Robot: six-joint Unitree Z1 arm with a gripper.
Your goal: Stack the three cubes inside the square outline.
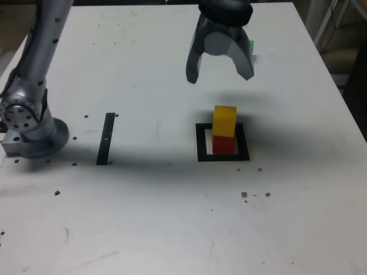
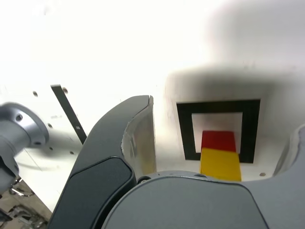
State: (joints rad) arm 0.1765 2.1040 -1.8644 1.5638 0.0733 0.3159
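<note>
A yellow cube (image 1: 225, 121) sits on top of a red cube (image 1: 223, 144) inside the black square outline (image 1: 202, 143). My gripper (image 1: 220, 75) hangs open above and behind this stack, with nothing between its fingers. A sliver of the green cube (image 1: 252, 45) shows behind the gripper's finger on the exterior view's right; most of it is hidden. In the wrist view the yellow cube (image 2: 220, 164) and red cube (image 2: 218, 140) lie within the square outline (image 2: 185, 133), between the spread fingers of the gripper (image 2: 224, 114).
A thin black strip (image 1: 106, 138) lies on the white table at the exterior view's left, also seen in the wrist view (image 2: 69, 112). The arm's silver base (image 1: 28, 126) stands at the far left edge. Small dark specks dot the table (image 1: 172, 217).
</note>
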